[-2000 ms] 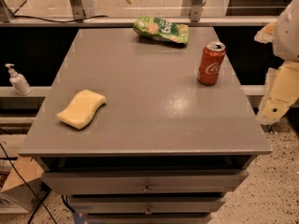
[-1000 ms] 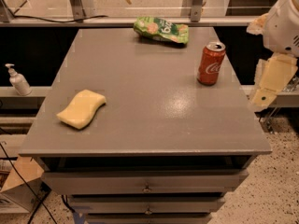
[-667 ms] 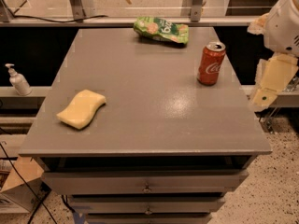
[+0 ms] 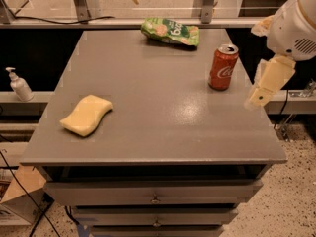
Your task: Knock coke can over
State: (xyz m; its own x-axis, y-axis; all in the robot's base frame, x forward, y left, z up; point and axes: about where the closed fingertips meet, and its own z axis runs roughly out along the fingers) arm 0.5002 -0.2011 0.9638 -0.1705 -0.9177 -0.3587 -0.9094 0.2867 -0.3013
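Sponge [image 4: 86, 114]: 8 o'clock on surface [image 4: 148, 142].
Claw [image 4: 260, 94]: off the 3 o'clock edge; fully open; nothing seen held.
Coke can [image 4: 223, 67]: upright, 2 o'clock; probably light, stiff, slick; shove high, near rim.

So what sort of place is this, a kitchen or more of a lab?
Probably a robot test lab or workshop, not a kitchen: a grey drawer cabinet serves as table, loose cables run over the speckled floor, and the robot's gripper hangs at its right edge, apart from the coke can.
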